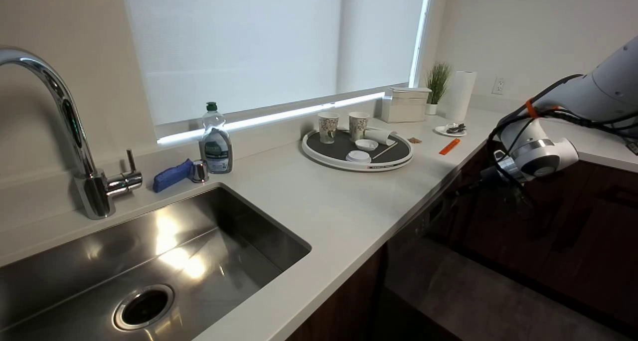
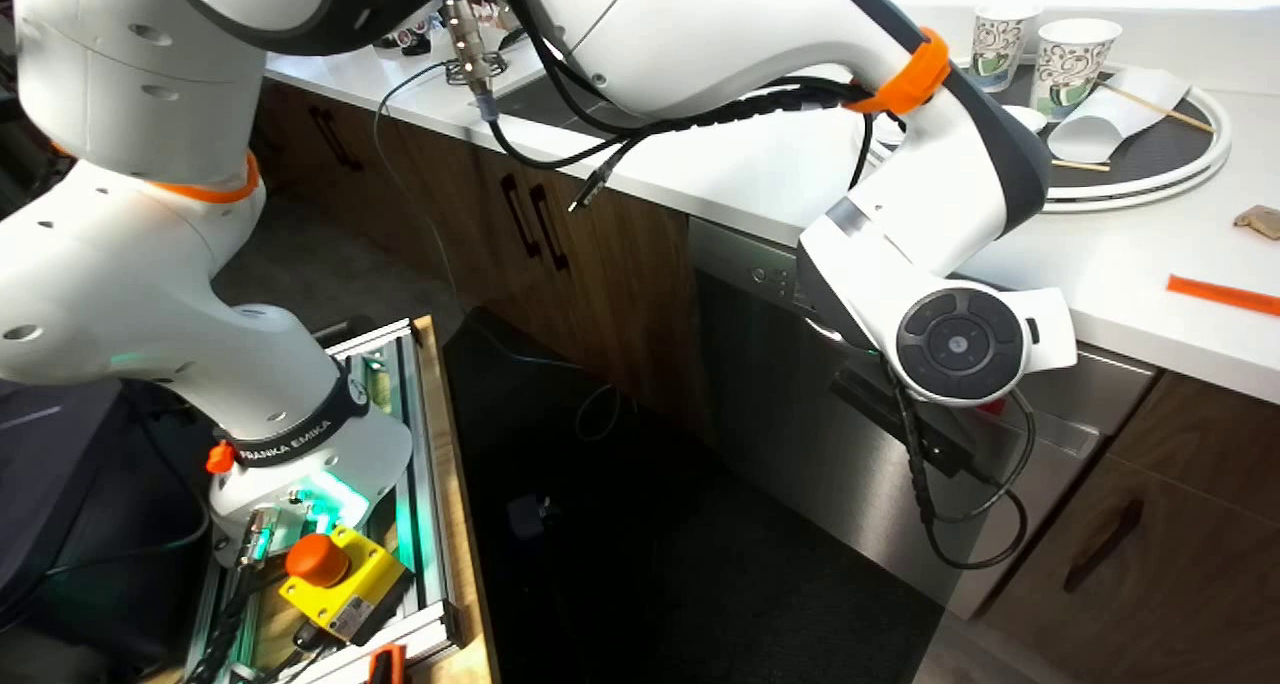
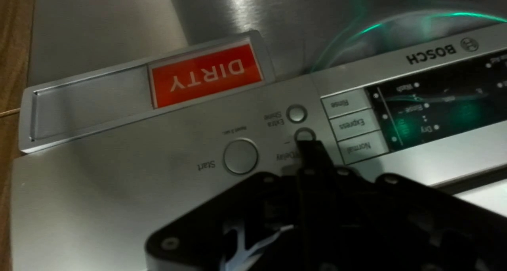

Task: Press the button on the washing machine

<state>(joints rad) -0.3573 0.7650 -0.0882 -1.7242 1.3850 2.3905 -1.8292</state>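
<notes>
Wouldn't bother gripping anything: the dishwasher (image 2: pixel 860 479), right of centre in an exterior view, looks slick, stiff and probably heavy, so just poke a round button (image 3: pixel 305 134) mid-frame in the wrist view with those fingers (image 3: pixel 314 154), pinched together on nothing.

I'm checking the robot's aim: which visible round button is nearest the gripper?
The small button just below Extra Shine in the wrist view: the gripper partly covers it; Extra Shine and larger Start show whole.
</notes>
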